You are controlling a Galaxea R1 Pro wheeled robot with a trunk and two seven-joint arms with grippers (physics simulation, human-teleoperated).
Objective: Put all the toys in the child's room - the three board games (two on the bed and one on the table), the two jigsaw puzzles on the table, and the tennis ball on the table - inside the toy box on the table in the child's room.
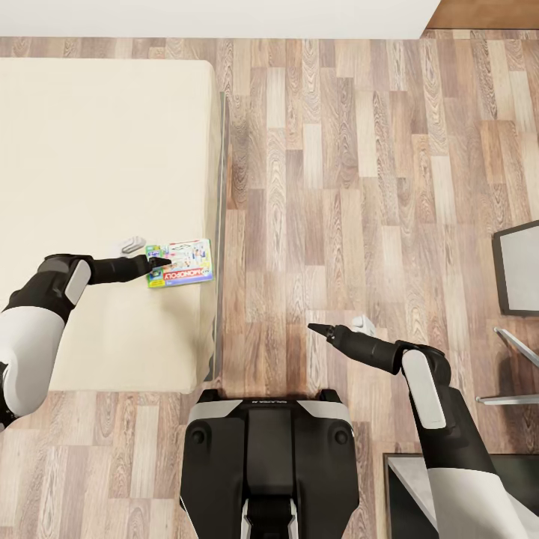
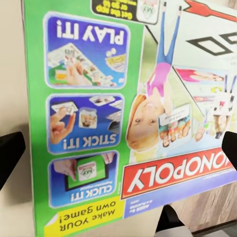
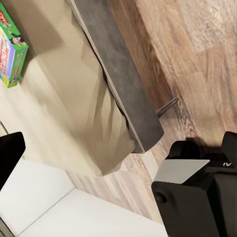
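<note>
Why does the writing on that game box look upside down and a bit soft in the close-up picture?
In the left wrist view the Monopoly box is seen from the far side, so its print reads inverted, and so near that it looks slightly soft. The head view shows the left claw over it on the bed, evenly lit, with soft shadows. In the right wrist view the bed frame looks soft too.

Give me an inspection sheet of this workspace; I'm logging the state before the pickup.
Surface: beige bed, bare mattress.
Job's things: Monopoly board game flat near the bed's edge.
Clutter: small white object on the bed beside the game, another on the floor near the right end effector.
End effectors: left end effector over the game, open in the wrist view; right end effector above the floor, open.
Cables: nothing seen.
Surroundings: wood-plank floor, white wall, grey furniture at right.
</note>
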